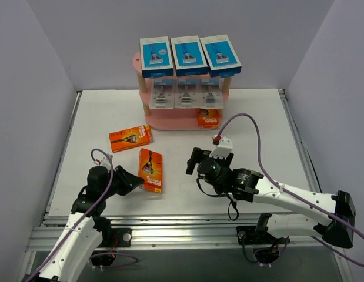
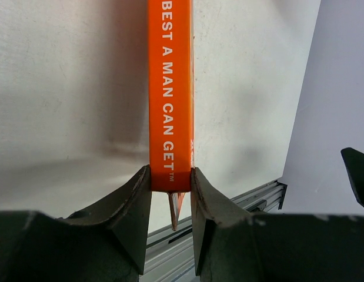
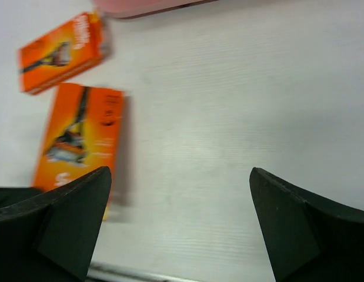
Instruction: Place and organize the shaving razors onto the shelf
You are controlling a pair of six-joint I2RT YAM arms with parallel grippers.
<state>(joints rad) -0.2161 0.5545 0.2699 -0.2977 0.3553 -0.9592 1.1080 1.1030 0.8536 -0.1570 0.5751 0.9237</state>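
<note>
The pink shelf point(image 1: 170, 122) stands at the back of the table. Three blue razor boxes point(image 1: 187, 56) fill its top tier, and three clear blister packs point(image 1: 186, 94) fill the middle one. One orange card point(image 1: 208, 118) sits at the right of the bottom tier. My left gripper point(image 1: 136, 181) point(image 2: 171, 173) is shut on the near edge of an orange pack point(image 1: 151, 169) point(image 2: 170, 88), seen edge-on in the left wrist view. I cannot tell whether it is off the table. A second orange pack point(image 1: 130, 138) point(image 3: 61, 50) lies flat. My right gripper point(image 1: 193, 160) point(image 3: 180, 176) is open over bare table.
White walls close in the table on the left, right and back. A metal rail point(image 1: 170, 232) runs along the near edge by the arm bases. The right wrist view shows the held pack point(image 3: 82, 135) at left and the shelf's base point(image 3: 152, 6) at the top edge.
</note>
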